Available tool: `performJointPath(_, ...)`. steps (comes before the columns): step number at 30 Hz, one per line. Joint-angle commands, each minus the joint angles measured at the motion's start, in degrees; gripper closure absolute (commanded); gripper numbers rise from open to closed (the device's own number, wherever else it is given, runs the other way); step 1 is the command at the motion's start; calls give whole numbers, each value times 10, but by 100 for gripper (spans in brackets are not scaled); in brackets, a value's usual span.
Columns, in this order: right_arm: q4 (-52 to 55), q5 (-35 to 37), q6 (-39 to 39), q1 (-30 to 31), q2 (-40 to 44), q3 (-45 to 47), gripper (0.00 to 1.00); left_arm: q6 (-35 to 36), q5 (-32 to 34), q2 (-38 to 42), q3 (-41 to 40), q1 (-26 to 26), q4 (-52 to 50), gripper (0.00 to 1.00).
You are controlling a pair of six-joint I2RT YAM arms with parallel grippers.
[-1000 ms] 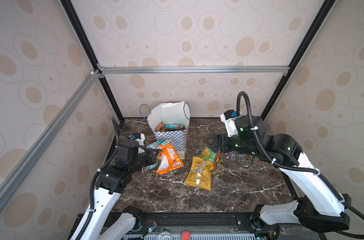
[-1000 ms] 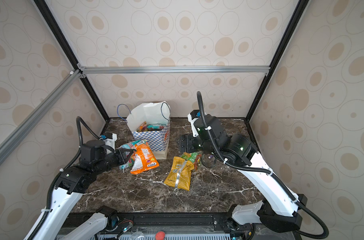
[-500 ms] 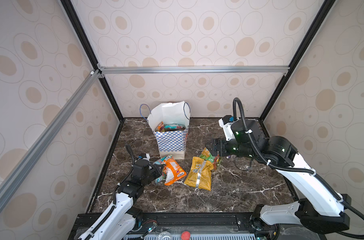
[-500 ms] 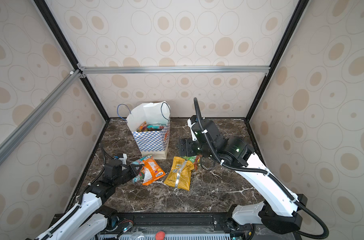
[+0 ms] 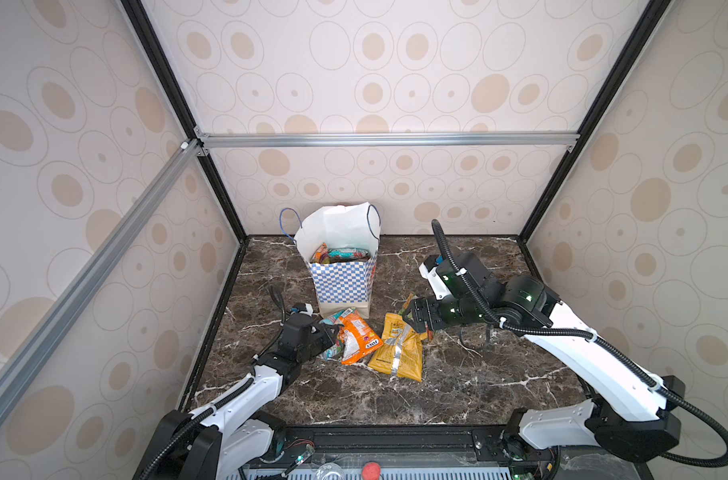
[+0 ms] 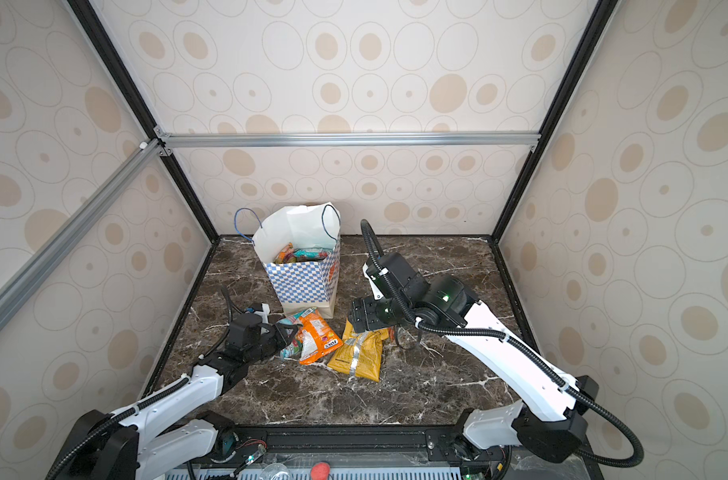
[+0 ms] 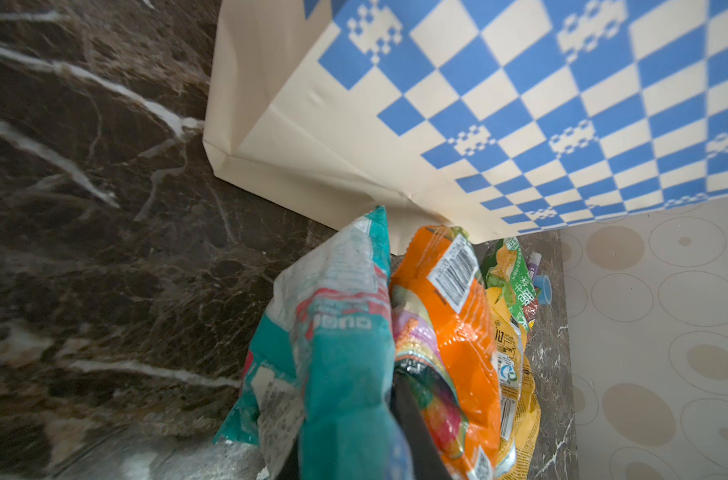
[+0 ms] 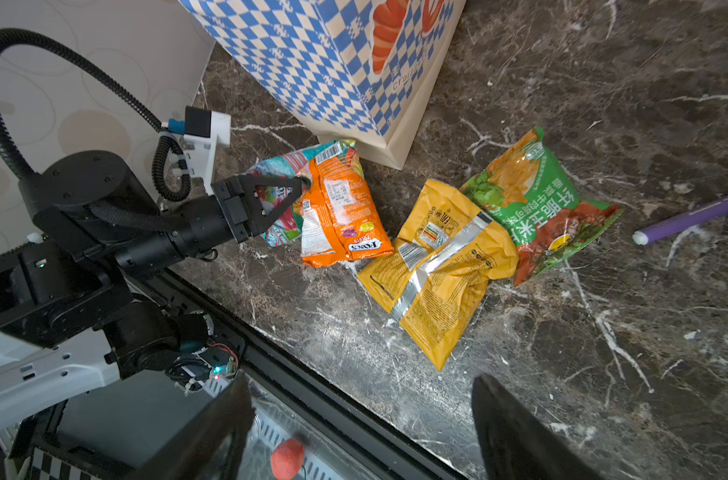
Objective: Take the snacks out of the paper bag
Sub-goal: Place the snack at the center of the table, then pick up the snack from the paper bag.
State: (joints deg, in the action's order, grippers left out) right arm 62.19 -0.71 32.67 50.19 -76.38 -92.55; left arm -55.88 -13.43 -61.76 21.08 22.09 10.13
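Left arm stretched low along worktop (image 5: 457,386). Left end effector (image 5: 332,333) clamped on teal packet (image 7: 337,353) at front foot of paper bag (image 5: 343,282). Orange packet (image 8: 337,208) pressed beside it, lying on worktop. Right arm bent over. Right end effector (image 5: 408,319) spread wide, empty, hovering over yellow packet (image 8: 437,266) before bag. Green packet (image 8: 536,199) overlaps yellow one. Purple stick (image 8: 686,218) and blue tape roll (image 7: 544,289) beyond green packet, farther from bag. Bag upright, mouth open, more snacks (image 5: 339,254) inside.

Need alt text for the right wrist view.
The left gripper clamps a teal packet beside an orange packet at the bag's base. A yellow packet and a green packet lie nearby on the table, a purple stick farther off.
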Motion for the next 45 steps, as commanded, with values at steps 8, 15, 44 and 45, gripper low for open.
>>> performJointPath(8, 22, -16, -11, 4, -17, -20, 14, 7, -1, -26, 49, 12, 35, 55)
performJointPath(15, 23, -2, -16, 4, -22, -34, 14, 41, 68, -7, 100, 16, -77, 23)
performJointPath(44, 26, 14, -40, 4, -46, -141, 14, 172, 213, -347, 1000, 16, -613, 7)
performJointPath(45, 30, 17, -41, 4, -44, -143, 14, 176, 212, -383, 1049, 14, -640, 9)
